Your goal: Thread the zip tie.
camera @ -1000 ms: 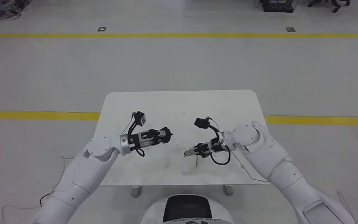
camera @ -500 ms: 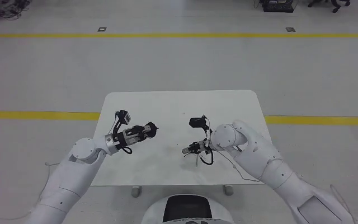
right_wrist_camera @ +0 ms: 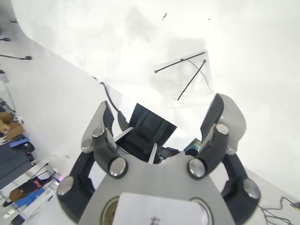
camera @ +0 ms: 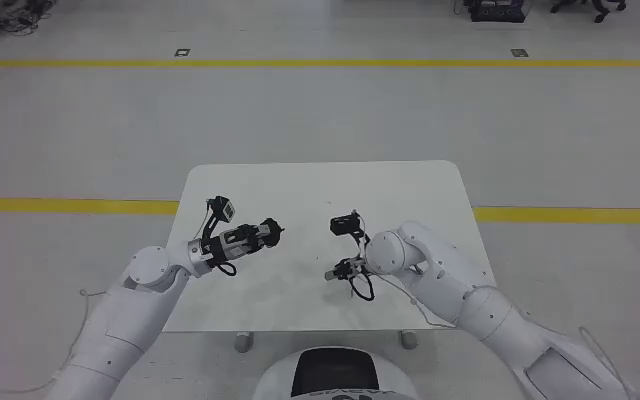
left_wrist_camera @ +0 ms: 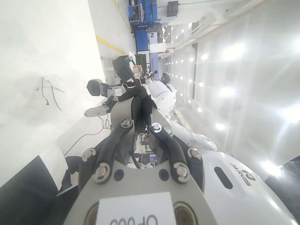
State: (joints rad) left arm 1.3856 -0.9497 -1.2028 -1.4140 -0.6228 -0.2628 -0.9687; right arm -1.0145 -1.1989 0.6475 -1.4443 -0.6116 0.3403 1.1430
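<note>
White table [camera: 300, 190] below: I see R claw [right_wrist_camera: 161, 105] spread w/ zip ties [right_wrist_camera: 173, 65] just ahead of it, L claw [left_wrist_camera: 140, 101] pressed together.

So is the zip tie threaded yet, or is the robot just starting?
Just starting. Done: nothing; the zip ties lie loose and unlooped on a clear sheet. In hand: the right fingers are open and empty near them; the left fingers are shut, holding a black object. Still to do: pick one up and thread its tail through its head.
</note>
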